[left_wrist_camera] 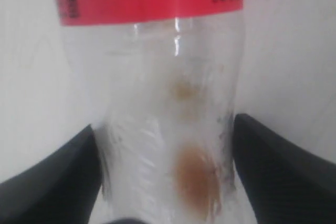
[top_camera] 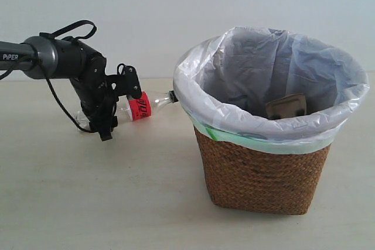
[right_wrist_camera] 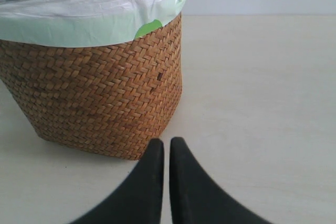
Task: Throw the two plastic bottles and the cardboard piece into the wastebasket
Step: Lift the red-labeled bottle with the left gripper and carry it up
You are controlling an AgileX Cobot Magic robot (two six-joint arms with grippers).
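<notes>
Exterior view: left gripper [top_camera: 119, 108] closing around red-label bottle [top_camera: 139, 107]; raise cap clear of wastebasket [top_camera: 263, 174] rim before releasing.

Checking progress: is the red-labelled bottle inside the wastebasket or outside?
Outside. The red-labelled bottle is horizontal beside the wastebasket, cap pointing toward it.

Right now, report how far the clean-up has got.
Done: the cardboard piece lies inside the wastebasket. In hand: the left gripper straddles the red-label bottle outside the basket, though a firm grip cannot be confirmed. Left: that bottle has to go in. The green-cap bottle is not in view, so whether it is binned is unclear. The right gripper is shut and empty.
</notes>
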